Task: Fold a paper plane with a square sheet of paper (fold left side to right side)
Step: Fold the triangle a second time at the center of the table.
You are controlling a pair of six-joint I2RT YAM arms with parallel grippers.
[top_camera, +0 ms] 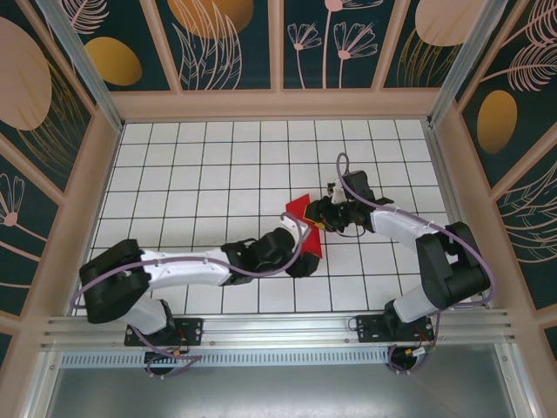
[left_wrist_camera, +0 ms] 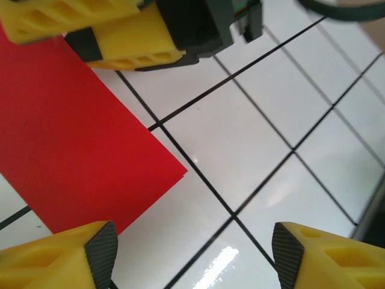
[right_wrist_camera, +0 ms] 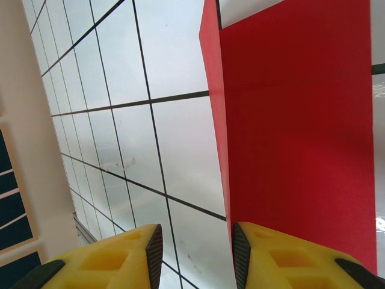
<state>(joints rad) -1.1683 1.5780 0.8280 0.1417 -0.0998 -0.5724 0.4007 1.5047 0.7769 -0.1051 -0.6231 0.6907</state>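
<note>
Square sheet of paper (top_camera: 303,212) lies on the white-tiled bench (top_camera: 200,174), just right of centre; its 12 o'clock end appears lifted. Left gripper (left_wrist_camera: 192,247) is at the sheet's 6 o'clock end, jaws released wide, one finger over the red edge. Right gripper (right_wrist_camera: 197,247) is at its 2 o'clock side, jaws parted, bare tile between them.

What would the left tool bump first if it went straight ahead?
The left tool would most likely hit the bare white table, just beside the red paper; depth is unclear.

White tiled table (top_camera: 200,174), square sheet of paper (top_camera: 300,209) on it
</note>
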